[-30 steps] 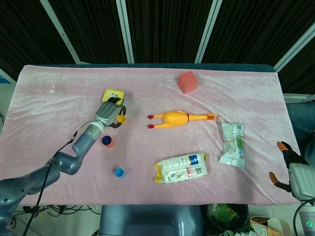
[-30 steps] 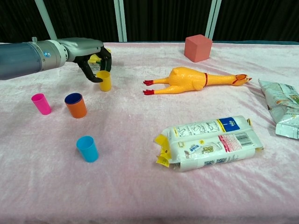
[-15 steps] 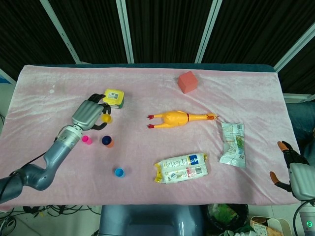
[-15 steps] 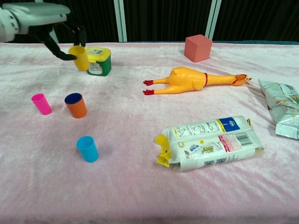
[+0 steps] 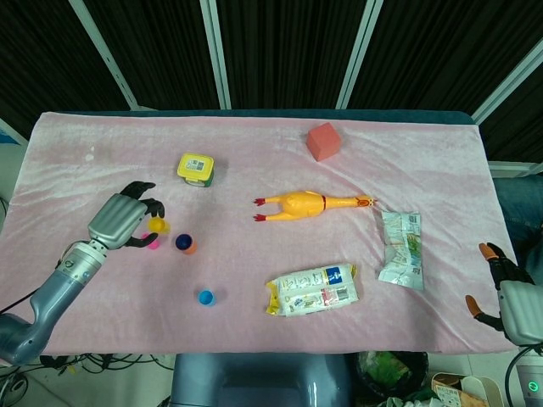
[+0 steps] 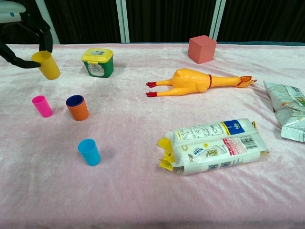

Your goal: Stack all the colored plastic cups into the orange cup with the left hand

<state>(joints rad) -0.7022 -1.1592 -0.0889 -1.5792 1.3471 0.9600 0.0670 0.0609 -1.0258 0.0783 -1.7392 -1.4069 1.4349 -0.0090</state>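
My left hand (image 5: 125, 220) (image 6: 21, 36) holds a yellow cup (image 6: 46, 65) (image 5: 158, 225) in the air, pinched at the rim, above and slightly right of the pink cup (image 6: 42, 106) (image 5: 151, 243). The orange cup (image 6: 77, 107) (image 5: 185, 244) stands upright to the right of the pink one and has a dark blue inside. Nearer the front edge stands a light blue cup (image 6: 89, 151) (image 5: 205, 297). My right hand (image 5: 501, 291) rests off the table's right end, fingers spread and nothing in it.
A green tub with a yellow lid (image 6: 98, 62) stands behind the cups. A rubber chicken (image 6: 198, 81), a red cube (image 6: 201, 48), a white snack bag (image 6: 214, 145) and a crumpled packet (image 6: 288, 112) lie to the right on the pink cloth (image 6: 133, 191).
My left hand has lifted the yellow cup off the cloth by the green tub and carried it left and toward me, over the pink cup. The right hand has not moved.
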